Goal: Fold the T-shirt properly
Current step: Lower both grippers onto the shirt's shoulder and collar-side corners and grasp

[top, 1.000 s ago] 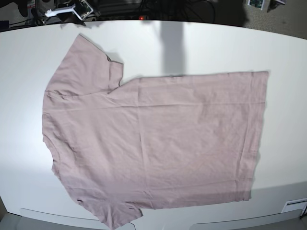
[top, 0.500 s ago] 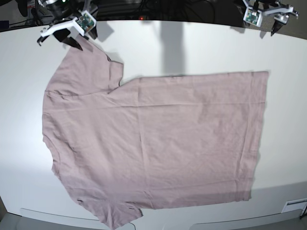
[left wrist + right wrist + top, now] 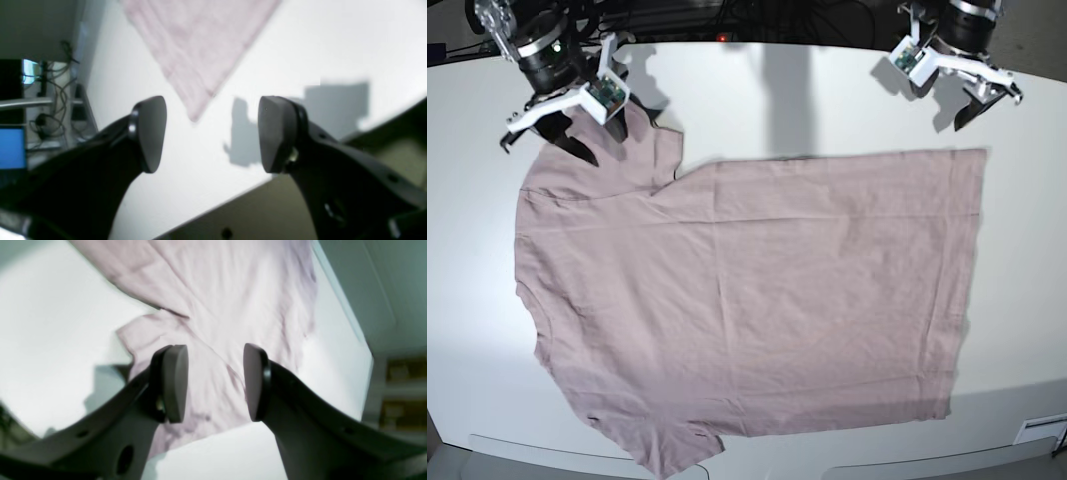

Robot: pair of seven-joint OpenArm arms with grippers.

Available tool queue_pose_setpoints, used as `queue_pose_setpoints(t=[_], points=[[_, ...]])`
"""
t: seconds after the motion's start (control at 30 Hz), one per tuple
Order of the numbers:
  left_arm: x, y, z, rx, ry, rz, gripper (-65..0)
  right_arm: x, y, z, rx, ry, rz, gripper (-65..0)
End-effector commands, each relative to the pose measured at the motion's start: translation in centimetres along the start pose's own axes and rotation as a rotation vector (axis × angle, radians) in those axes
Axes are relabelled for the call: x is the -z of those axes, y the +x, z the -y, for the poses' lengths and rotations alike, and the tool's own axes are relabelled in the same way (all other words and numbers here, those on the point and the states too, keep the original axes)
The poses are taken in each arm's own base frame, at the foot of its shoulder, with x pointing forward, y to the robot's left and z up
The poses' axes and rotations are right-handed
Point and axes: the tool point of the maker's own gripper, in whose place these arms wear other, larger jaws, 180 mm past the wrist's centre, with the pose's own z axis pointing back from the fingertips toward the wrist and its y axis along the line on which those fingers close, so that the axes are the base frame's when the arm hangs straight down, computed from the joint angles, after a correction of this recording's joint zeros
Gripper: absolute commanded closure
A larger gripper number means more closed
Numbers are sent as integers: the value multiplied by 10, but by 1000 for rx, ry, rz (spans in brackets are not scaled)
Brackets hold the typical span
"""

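Both of my arms have come forward over the far edge of the counter [image 3: 827,90] during the last moment; before that only small parts of both were visible there. Now my right gripper [image 3: 542,140] hangs over the far sleeve of the T-shirt [image 3: 747,290], and my left gripper [image 3: 987,100] hangs just beyond the far hem corner, above bare counter. In my judgement this means the first fold is about to begin, with 1 grasp at the sleeve end and 1 at the hem end of the same long edge.

Both grippers are released and hold nothing. In the left wrist view the pads [image 3: 151,133] stand wide apart, with the hem corner of the shirt [image 3: 195,115] ahead between them. In the right wrist view the pads [image 3: 175,383] stand less wide, with the sleeve cloth below.

The T-shirt lies flat, spread in 1 layer at the middle of the counter. Its long axis goes from side to side in the base view: shoulders and sleeves toward that view's left, straight hem toward its right. Nothing is folded yet.
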Motion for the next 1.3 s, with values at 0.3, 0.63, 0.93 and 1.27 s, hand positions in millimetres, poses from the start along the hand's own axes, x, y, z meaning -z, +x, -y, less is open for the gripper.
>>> queue_pose_setpoints(t=[0.3, 0.63, 0.93, 1.27], points=[[27, 6, -18, 164, 23, 145, -420, -6, 3, -21, -86, 142, 21, -276], [86, -58, -32, 199, 15, 5, -420, -5, 4, -21, -82, 138, 20, -276], [103, -78, -21, 130, -48, -49, -420, 2, 12, -5, -94, 93, 49, -276], [114, -93, 31, 294, -174, -54, -420, 5, 22, -2, -33, 97, 89, -276]])
